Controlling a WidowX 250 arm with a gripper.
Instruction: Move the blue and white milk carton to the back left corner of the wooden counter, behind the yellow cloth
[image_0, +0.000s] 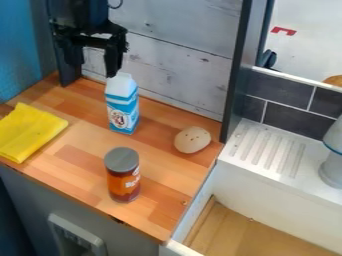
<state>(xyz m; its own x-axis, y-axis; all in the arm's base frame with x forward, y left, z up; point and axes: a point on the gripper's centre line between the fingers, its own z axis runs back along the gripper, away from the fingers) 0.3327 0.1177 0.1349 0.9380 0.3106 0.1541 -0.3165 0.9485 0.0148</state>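
a black robot hand (93, 57), fingers spread wide and holding nothing, hangs over the back left corner of the wooden counter (80, 135), nearest a blue-and-white carton (123, 107) upright near the back edge. a low sideways sweep could clip the tall carton's top and topple it. whether fingertip and carton touch is unclear; the arm's upper part is cut off.
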